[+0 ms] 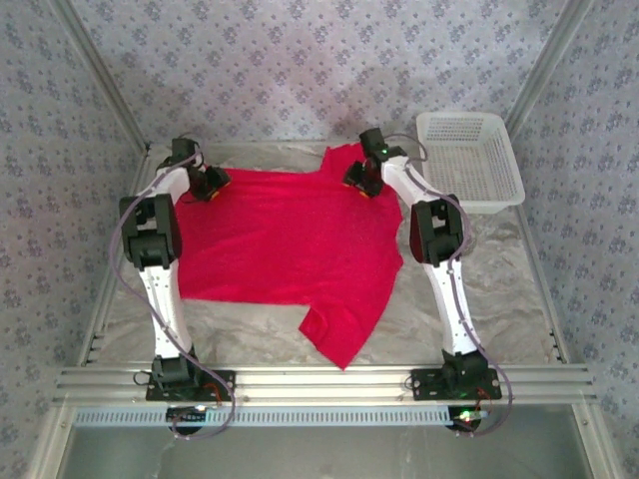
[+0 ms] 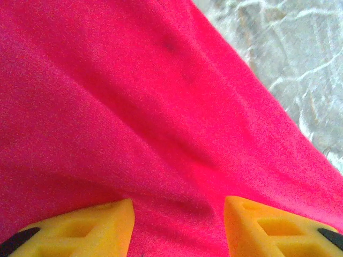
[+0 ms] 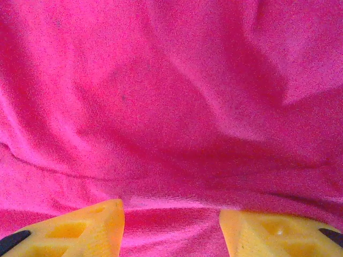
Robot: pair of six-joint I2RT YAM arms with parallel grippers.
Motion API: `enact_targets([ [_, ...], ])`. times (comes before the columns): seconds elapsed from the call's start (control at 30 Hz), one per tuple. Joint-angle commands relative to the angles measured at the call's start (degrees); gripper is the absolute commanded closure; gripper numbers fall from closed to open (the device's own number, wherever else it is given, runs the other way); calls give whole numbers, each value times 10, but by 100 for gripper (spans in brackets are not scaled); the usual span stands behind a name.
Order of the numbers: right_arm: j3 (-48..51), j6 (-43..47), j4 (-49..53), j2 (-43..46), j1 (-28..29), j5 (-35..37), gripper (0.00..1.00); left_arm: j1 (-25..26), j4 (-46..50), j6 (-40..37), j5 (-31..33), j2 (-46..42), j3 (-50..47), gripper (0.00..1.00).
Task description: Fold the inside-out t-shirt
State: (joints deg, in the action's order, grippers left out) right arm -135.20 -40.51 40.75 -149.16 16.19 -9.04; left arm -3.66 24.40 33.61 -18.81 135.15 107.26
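Note:
The inside-out t-shirt (image 1: 285, 244) lies spread flat on the table, bright red, with one sleeve pointing to the near edge and another at the far right. My left gripper (image 1: 212, 184) sits at the shirt's far left corner. In the left wrist view its yellow fingers (image 2: 102, 227) stand wide apart over the red cloth (image 2: 134, 107), open. My right gripper (image 1: 361, 180) is at the far right sleeve. Its yellow fingers (image 3: 86, 230) are also spread, open, with a fold of the red cloth (image 3: 171, 107) just ahead of them.
A white plastic basket (image 1: 469, 160) stands at the back right of the table. The table has a grey marble-patterned top. Patterned walls close in on three sides. Bare tabletop (image 2: 300, 53) lies beside the shirt's edge.

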Motion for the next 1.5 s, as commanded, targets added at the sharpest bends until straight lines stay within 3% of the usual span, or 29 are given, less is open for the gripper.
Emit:
enact_targets([
  [0.0, -118, 2, 74, -101, -29, 23, 45, 6, 45, -14, 3, 66, 72, 50],
  [0.17, -173, 0, 27, -118, -54, 14, 42, 16, 84, -42, 2, 106, 192, 45],
  [0.33, -129, 34, 22, -36, -53, -38, 41, 15, 63, -63, 33, -4, 126, 40],
  [0.53, 85, 93, 11, 163, -22, -21, 39, 14, 10, -39, 65, -239, -156, 40],
  [0.67, 272, 102, 6, 284, -1, -19, 39, -1, -47, -1, 35, -374, -367, 40],
  [0.77, 421, 95, -23, 374, 35, -30, 39, -25, -102, 25, -5, -426, -484, 40],
  [0.93, 618, 49, -60, 482, 109, -10, 39, -66, -165, 57, -77, -431, -564, 41],
  [1.17, 813, -30, -126, 599, 169, -6, 38, -94, -146, 56, -55, -430, -602, 43],
  [1.33, 915, -42, -144, 604, 158, 1, 38, -147, -129, 65, -21, -461, -652, 44],
  [1.47, 965, -33, -103, 617, 125, 13, 38, -173, -125, 62, -20, -493, -693, 44],
])
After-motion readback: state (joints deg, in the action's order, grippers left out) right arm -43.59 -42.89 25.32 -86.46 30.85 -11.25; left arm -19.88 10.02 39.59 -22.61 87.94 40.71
